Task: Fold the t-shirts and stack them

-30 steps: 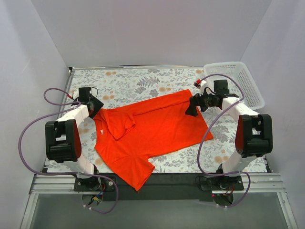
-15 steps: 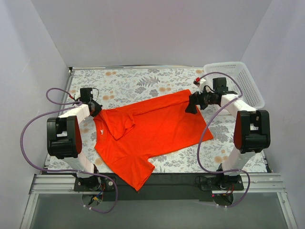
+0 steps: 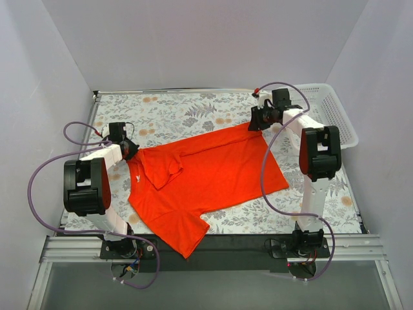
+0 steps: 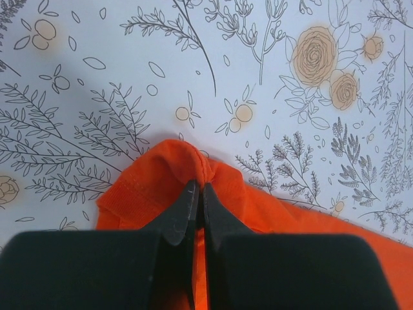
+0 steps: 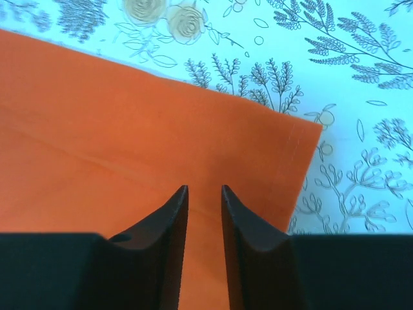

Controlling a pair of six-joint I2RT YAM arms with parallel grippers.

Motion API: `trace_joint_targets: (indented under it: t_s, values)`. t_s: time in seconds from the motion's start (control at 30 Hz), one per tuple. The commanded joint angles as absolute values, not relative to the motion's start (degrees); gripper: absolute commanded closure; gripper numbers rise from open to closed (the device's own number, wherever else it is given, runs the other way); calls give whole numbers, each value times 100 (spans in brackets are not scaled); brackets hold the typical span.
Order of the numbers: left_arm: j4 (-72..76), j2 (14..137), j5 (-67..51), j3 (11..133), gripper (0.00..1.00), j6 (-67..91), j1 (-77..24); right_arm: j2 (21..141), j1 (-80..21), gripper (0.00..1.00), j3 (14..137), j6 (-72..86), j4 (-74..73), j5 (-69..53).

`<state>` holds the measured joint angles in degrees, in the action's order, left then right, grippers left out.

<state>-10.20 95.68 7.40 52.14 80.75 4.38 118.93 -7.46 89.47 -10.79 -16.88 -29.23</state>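
One bright orange-red t-shirt (image 3: 213, 171) lies spread on the flowered table, with a sleeve folded over its left part. My left gripper (image 3: 131, 150) is at the shirt's left corner. In the left wrist view it (image 4: 197, 188) is shut on a raised pinch of orange cloth (image 4: 187, 158). My right gripper (image 3: 254, 124) hovers over the shirt's far right corner. In the right wrist view its jaws (image 5: 204, 188) stand a narrow gap apart above flat cloth (image 5: 116, 129), close to the stitched hem corner (image 5: 303, 139), with nothing visibly pinched.
A white mesh basket (image 3: 326, 110) stands at the back right, just beyond the right arm. The shirt's lower sleeve (image 3: 184, 236) hangs over the table's dark front edge. Grey walls close in the table on three sides.
The right arm has swung back from the shirt's right edge to its far corner, and its jaws have narrowed. The left gripper has closed on the shirt's left corner.
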Motion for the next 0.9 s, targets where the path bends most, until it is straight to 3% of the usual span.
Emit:
trace_joint_targets:
  t_s: [0.0,0.1,0.43,0.87]
  values:
    - [-879,9211,738,5177,100,7998,475,12277,-888,72,9447,-958,-1863,-2349]
    - [-861,9220,747,5177,100,7989,475,12462,-905,81,9554,-984,-2021,-2049]
    - [-887,8983,1624,4896,100,7919,475,12902,-905,94,9712,-1081,-2232,-1231]
    - [-1116,8332,2390,4386,100,8429,475,13052,-896,96,9853,-1063,-2320,-1090]
